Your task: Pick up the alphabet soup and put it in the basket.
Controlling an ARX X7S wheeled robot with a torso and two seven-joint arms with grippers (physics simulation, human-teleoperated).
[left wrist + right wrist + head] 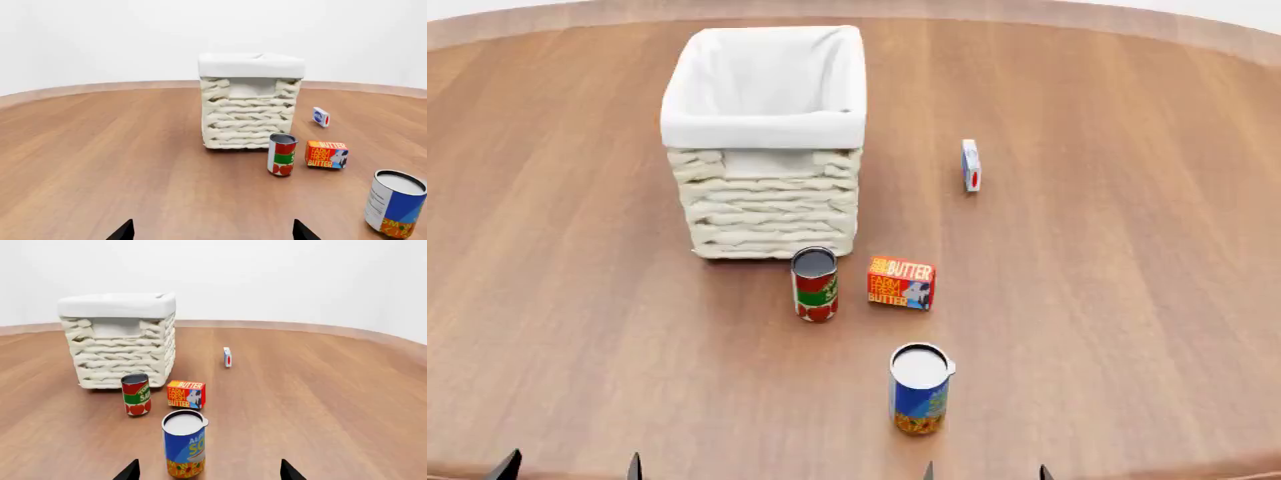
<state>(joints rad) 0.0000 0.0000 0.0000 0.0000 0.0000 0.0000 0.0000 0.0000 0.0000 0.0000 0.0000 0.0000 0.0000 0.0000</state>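
Observation:
The alphabet soup (920,389) is a small can with a white top and a blue label turning orange at the bottom. It stands upright near the table's front edge, also in the right wrist view (184,444) and the left wrist view (395,203). The basket (765,140) is a tall cream woven one with a white lining, at the back left, also in the left wrist view (250,100) and the right wrist view (119,339). My right gripper (209,471) is open, just in front of the soup can. My left gripper (212,231) is open and empty.
A red-and-green can with a dark top (814,284) stands in front of the basket. An orange butter box (901,283) lies next to it. A small white box (970,165) stands further back on the right. The wooden table (1121,260) is round-edged.

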